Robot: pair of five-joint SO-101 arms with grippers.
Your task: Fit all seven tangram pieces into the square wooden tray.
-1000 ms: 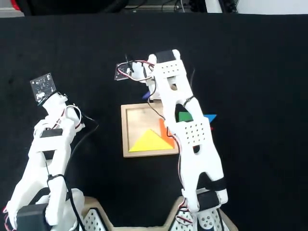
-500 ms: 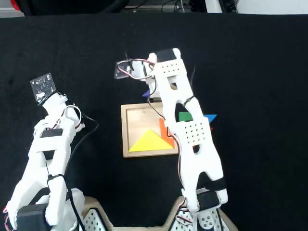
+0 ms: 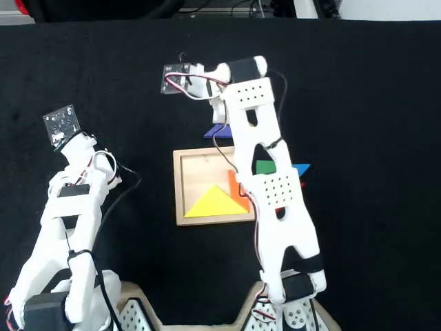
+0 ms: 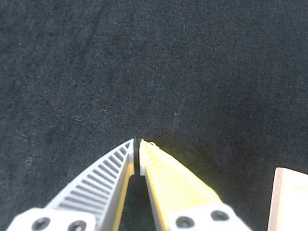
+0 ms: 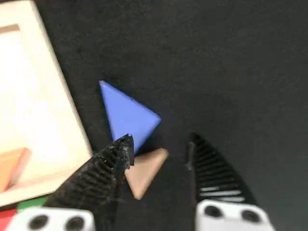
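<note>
– Black cloth over the table [image 3: 358, 83], wooden tray [image 3: 180, 207] sitting mid-table. How far along would you say this is?
– Early, imo. Two of seven are in. The yellow triangle [image 3: 213, 203] lies flat along the near side and the orange piece [image 3: 239, 198] is right up against it. Rest of the tray is bare wood.
– And the loose ones?
– Blue triangle [image 5: 129, 117] is just outside the far rim, with the tan triangle [image 5: 144, 169] touching its tip. Green piece [image 3: 264, 166] looks to be just past the rim too, half hidden by the arm. A light-blue piece [image 3: 301, 167] sits off to the tray's right.
– Arms doing anything useful?
– Right fingers [image 5: 113, 161] are spread open and empty, low over the tan triangle, which lies partly between them. Left fingers [image 4: 163, 175] are pressed together on nothing, over bare cloth well to the tray's left. So five-ish left to place, I reckon.
</note>
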